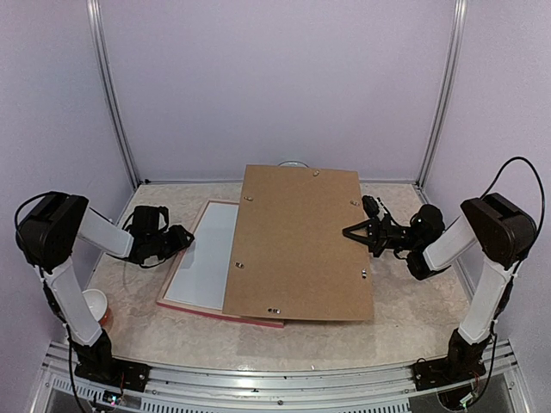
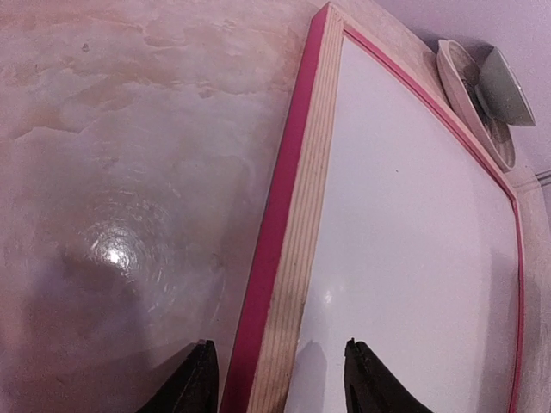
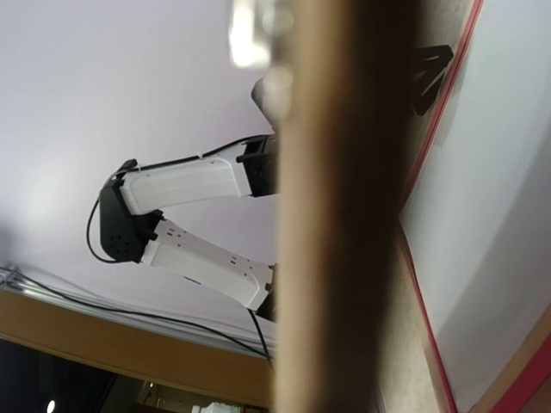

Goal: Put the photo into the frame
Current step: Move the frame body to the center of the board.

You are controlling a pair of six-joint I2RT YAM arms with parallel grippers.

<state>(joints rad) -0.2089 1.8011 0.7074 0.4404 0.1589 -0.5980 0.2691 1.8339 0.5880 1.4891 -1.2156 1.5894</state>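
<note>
Pinching the right edge of the tilted brown backing board (image 1: 297, 245) in the tightly closed right gripper (image 1: 355, 231), above the frame (image 2: 297, 258) lying back-up on the table (image 1: 138, 331), with the left gripper (image 2: 277, 379) spread astride its left rail.

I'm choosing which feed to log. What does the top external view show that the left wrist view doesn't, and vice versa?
Only top external: the brown backing board lying over the frame, with the right claw shut on its right edge. Only left wrist: the left claw open astride the frame's pale-wood rail. Both: the frame and the white panel inside it.
</note>
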